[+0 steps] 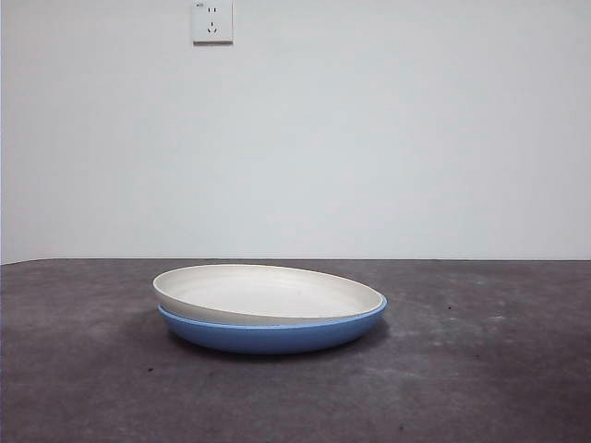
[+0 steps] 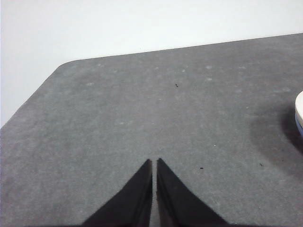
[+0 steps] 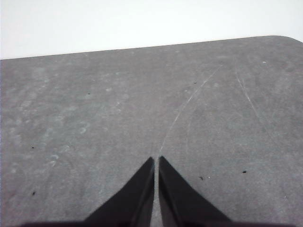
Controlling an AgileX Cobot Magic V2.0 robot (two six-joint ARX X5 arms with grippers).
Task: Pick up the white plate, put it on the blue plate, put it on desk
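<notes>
The white plate [image 1: 268, 293] rests tilted inside the blue plate [image 1: 277, 334], its left rim raised above the blue rim. Both sit in the middle of the dark grey desk [image 1: 480, 369] in the front view. A sliver of the white plate [image 2: 299, 106] shows at the edge of the left wrist view. My left gripper [image 2: 154, 161] is shut over bare desk, well apart from the plates. My right gripper [image 3: 156, 160] is shut too, above bare desk [image 3: 94, 118], with no plate in its view. Neither gripper appears in the front view.
A white wall with a power socket [image 1: 212, 21] stands behind the desk. The desk's rounded far corners show in the wrist views [image 2: 66, 64] [image 3: 284, 39]. A long pale scratch [image 3: 189, 104] crosses the surface under the right arm.
</notes>
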